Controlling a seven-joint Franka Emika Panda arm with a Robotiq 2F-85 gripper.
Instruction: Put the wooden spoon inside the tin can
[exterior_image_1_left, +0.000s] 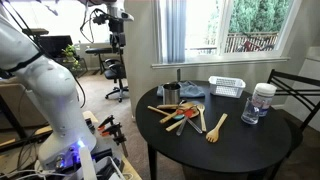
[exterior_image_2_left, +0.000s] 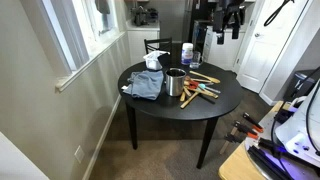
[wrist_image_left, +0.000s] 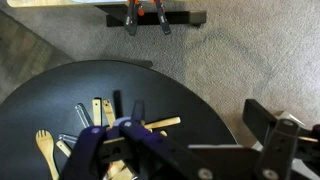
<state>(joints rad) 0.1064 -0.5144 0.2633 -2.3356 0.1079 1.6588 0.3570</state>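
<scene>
The tin can (exterior_image_1_left: 171, 94) stands upright near the edge of the round black table (exterior_image_1_left: 240, 140) and shows in both exterior views (exterior_image_2_left: 176, 82). Several wooden utensils, among them a wooden spoon (exterior_image_1_left: 202, 120), lie in a loose pile beside the can (exterior_image_2_left: 203, 88). In the wrist view some wooden handles (wrist_image_left: 163, 124) and a wooden fork (wrist_image_left: 45, 150) show on the table; the can is hidden there. My gripper (exterior_image_1_left: 117, 15) hangs high above and away from the table (exterior_image_2_left: 228, 15). Its jaws (wrist_image_left: 200, 125) are open and empty.
A white slatted basket (exterior_image_1_left: 227, 87), a clear jar with a white lid (exterior_image_1_left: 262, 103) and a grey cloth (exterior_image_2_left: 145, 85) also sit on the table. A chair (exterior_image_1_left: 297, 88) stands at the table. Orange-handled clamps (wrist_image_left: 146, 15) are fixed to the edge of the wooden stand under my arm.
</scene>
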